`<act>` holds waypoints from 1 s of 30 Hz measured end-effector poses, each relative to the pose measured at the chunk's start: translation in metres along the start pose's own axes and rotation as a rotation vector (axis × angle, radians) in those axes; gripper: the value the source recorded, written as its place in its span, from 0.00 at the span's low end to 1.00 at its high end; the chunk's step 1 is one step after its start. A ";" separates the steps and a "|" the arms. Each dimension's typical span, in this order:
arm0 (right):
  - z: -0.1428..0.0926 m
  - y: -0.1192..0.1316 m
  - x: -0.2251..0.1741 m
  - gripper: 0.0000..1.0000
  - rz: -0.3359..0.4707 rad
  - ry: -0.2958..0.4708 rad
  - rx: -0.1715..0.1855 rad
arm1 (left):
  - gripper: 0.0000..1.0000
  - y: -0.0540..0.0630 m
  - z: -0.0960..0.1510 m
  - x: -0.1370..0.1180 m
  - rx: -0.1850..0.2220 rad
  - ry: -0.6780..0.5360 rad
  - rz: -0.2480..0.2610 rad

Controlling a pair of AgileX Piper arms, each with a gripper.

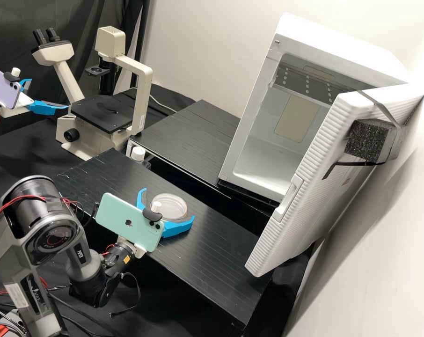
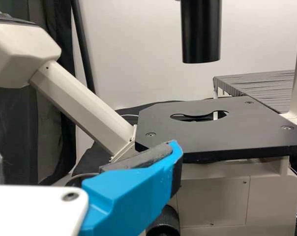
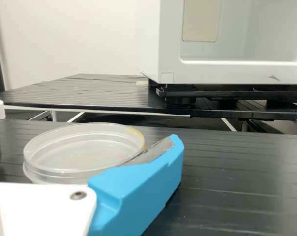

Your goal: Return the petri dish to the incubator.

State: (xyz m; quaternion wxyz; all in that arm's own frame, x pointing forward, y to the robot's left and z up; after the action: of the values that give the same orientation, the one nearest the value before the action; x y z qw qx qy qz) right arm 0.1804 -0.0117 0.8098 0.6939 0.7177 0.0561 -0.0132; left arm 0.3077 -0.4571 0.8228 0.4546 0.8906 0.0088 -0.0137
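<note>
In the high view, the right gripper [image 1: 168, 203] straddles the petri dish [image 1: 171, 207] on the black platform [image 1: 212, 252], fingers closed, apparently grasping it for the open incubator [image 1: 333, 51], while the left gripper [image 1: 48, 94], fingers spread, hangs by the inverted microscope [image 1: 142, 93].

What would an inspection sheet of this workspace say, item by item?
Surface: black bench, grooved, small pale marks.
Job's things: petri dish on the bench; incubator, door open.
Clutter: white-capped container near the microscope.
Grippers: right gripper closed around the dish; left gripper open beside the microscope.
Cables: red wires on the right arm.
Surroundings: pale wall, dark curtain.
</note>
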 end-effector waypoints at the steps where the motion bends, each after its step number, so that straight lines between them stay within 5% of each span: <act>1: 0.000 0.000 0.000 0.00 0.002 0.000 0.003 | 1.00 0.000 0.000 0.000 0.000 0.000 0.000; 19: 0.000 0.004 -0.003 0.00 0.010 -0.008 -0.023 | 1.00 0.000 0.000 0.000 0.000 0.000 0.000; 30: -0.003 0.001 0.000 0.00 0.013 -0.008 -0.098 | 1.00 0.000 0.000 0.000 0.000 0.000 0.000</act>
State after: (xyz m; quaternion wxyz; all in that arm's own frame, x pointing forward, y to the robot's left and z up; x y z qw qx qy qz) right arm 0.1802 -0.0087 0.8106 0.7286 0.6831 0.0494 -0.0087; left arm 0.3077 -0.4571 0.8228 0.4546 0.8906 0.0088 -0.0137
